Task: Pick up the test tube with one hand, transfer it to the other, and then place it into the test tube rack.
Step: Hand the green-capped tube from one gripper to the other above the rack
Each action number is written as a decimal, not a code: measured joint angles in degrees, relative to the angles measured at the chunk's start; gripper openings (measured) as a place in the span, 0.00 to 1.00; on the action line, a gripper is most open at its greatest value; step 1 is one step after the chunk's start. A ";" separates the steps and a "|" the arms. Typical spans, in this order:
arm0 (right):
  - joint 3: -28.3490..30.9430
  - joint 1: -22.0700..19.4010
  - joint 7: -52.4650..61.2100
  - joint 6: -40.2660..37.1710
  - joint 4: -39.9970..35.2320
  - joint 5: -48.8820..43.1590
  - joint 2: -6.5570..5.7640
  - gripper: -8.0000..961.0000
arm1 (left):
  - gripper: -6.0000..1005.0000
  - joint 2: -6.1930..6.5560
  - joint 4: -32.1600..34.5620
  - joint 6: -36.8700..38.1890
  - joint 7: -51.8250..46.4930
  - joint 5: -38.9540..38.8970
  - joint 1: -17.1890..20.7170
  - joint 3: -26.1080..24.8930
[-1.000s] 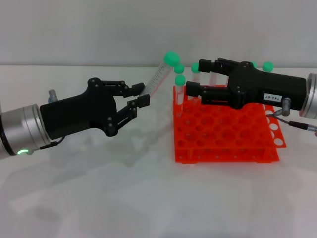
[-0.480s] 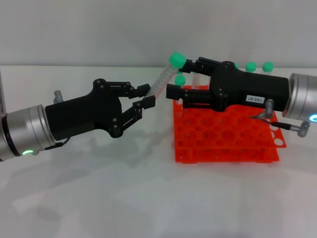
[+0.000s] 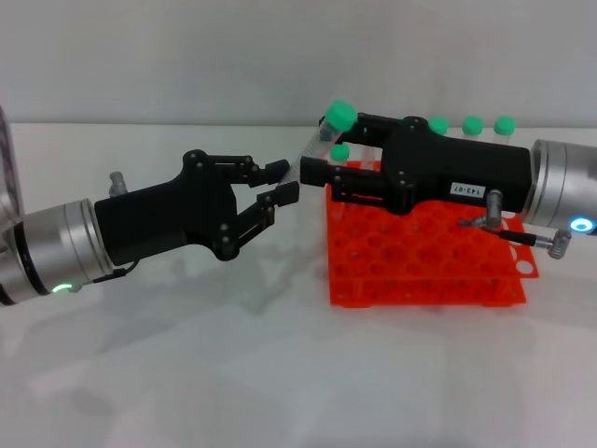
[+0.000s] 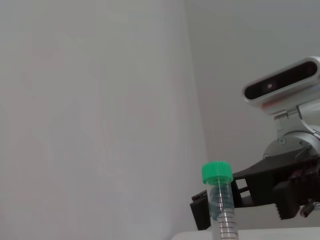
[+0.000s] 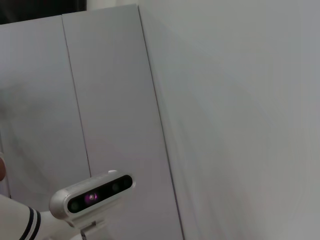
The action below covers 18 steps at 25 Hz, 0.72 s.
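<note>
A pale grey wall (image 3: 187,56) is running behind the glossy white table (image 3: 280,373), soft light is reflecting off the table's surface, and grey wall panels (image 5: 115,100) with vertical seams are standing beside that wall.

The right gripper (image 3: 322,177) now sits further toward frame left, its fingers flanking the test tube (image 3: 320,140), which the left gripper (image 3: 284,182) has carried slightly rightward.
</note>
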 joint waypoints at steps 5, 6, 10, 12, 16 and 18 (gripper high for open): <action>-0.26 0.10 -0.02 0.04 0.00 0.32 0.20 0.68 | 0.20 -0.02 0.04 -0.20 0.01 0.07 -0.18 0.00; -0.50 0.18 -0.02 0.16 0.00 0.34 0.27 0.64 | 0.20 -0.02 0.08 -0.28 0.01 0.12 -0.20 0.00; -1.24 0.65 -0.06 0.57 0.00 0.36 0.43 0.51 | 0.20 0.11 0.89 -0.56 0.02 0.47 -0.35 0.00; -1.47 0.86 -0.15 0.78 0.13 0.38 0.48 0.50 | 0.20 0.14 1.19 -0.77 0.06 0.50 -0.41 0.00; -1.55 1.09 -0.52 1.41 0.46 0.43 0.61 0.48 | 0.20 0.14 1.40 -1.20 0.37 0.53 -0.42 0.00; -1.56 1.09 -0.71 1.61 0.48 0.44 0.65 0.46 | 0.19 0.10 1.41 -1.20 0.54 0.63 -0.42 0.00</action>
